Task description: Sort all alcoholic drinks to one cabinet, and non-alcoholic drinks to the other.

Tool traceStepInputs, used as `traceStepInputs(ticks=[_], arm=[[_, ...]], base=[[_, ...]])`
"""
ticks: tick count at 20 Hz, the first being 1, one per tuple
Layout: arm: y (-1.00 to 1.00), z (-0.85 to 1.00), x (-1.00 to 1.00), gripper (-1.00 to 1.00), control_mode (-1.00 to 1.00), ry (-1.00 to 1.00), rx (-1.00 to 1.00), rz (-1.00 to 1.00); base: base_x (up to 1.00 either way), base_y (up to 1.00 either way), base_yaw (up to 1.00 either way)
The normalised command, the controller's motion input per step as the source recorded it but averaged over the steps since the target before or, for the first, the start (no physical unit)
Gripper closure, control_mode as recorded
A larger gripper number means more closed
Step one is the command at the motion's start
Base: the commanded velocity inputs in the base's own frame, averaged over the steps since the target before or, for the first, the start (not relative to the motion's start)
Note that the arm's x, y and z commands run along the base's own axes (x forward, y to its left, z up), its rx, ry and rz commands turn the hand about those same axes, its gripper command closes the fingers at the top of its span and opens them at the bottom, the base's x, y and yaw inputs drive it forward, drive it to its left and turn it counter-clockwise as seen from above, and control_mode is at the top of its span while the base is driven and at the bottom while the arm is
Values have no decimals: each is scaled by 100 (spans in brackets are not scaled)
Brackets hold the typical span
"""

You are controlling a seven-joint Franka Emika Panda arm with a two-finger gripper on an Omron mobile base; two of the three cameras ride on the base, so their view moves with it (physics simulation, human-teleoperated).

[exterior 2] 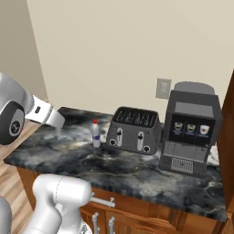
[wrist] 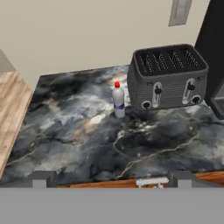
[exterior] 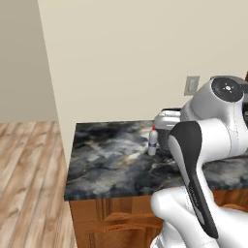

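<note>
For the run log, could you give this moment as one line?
gripper: open, empty, above counter edge | bottle: upright on counter, left of toaster | stage: approach

1. It's a home kitchen: a dark marble counter (exterior 2: 68, 157) runs along a cream wall.
2. A toaster (exterior 2: 134, 130) and coffee machine (exterior 2: 191, 129) sit on it.
3. Wooden cabinets (exterior 2: 123, 215) below, wood floor (exterior: 29, 179) alongside, wall socket (exterior 2: 163, 87) above.

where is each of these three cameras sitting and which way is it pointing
Left base view: behind the arm's left, facing the counter; white arm at lower right.
Right base view: behind its right, facing toaster and coffee machine; arm at lower left.
Hand view: on the hand, looking down at the counter; finger tips at bottom.
All share the water bottle.
</note>
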Motion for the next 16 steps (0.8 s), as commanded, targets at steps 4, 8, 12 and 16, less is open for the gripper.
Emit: traceStepInputs(ticks=[4, 8, 12, 16], arm=[[-33, -61, 6, -100, -100, 3, 1, 0], [-55, -86, 18, -100, -100, 6, 0, 2], [-34, -60, 73, -100, -100, 4, 0, 4], [-4, -29, 99, -100, -100, 1, 0, 1]], base=[[0, 0, 0], [0, 0, 0], [0, 0, 0], [0, 0, 0]])
